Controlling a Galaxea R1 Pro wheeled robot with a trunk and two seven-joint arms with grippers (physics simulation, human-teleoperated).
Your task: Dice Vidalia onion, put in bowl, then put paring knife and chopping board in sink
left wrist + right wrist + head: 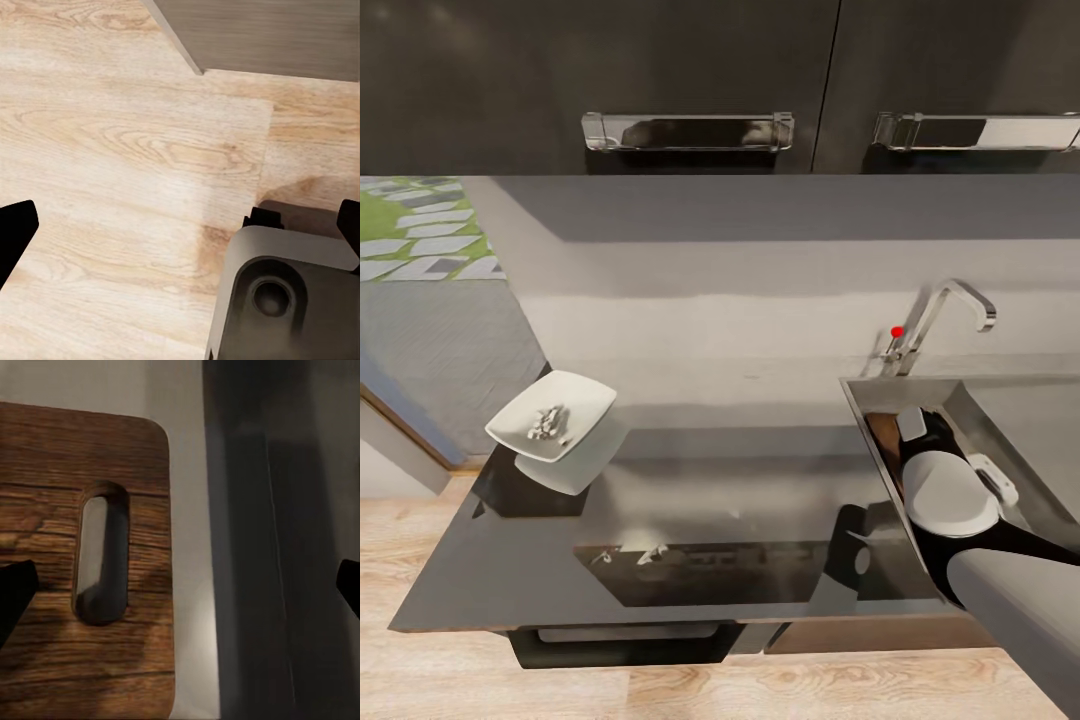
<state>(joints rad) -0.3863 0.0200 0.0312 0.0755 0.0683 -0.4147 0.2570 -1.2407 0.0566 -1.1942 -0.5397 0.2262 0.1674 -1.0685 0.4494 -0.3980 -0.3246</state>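
**Board in the sink, right arm above it**

At far left the bowl [552, 420] holds diced onion [547, 422] on the countertop [690, 500]. At right, the board [82, 577] lies in the sink [865, 400] under the right gripper [180, 585], jaws wide apart and empty. The left gripper [180, 225], also spread and empty, faces the floor [112, 150]. Lifting carelessly, the arm could clip the faucet [950, 310].

Countertop [760, 480] open between bowl [552, 415] and sink [860, 400]; faucet [945, 315] blocks sink's rear.
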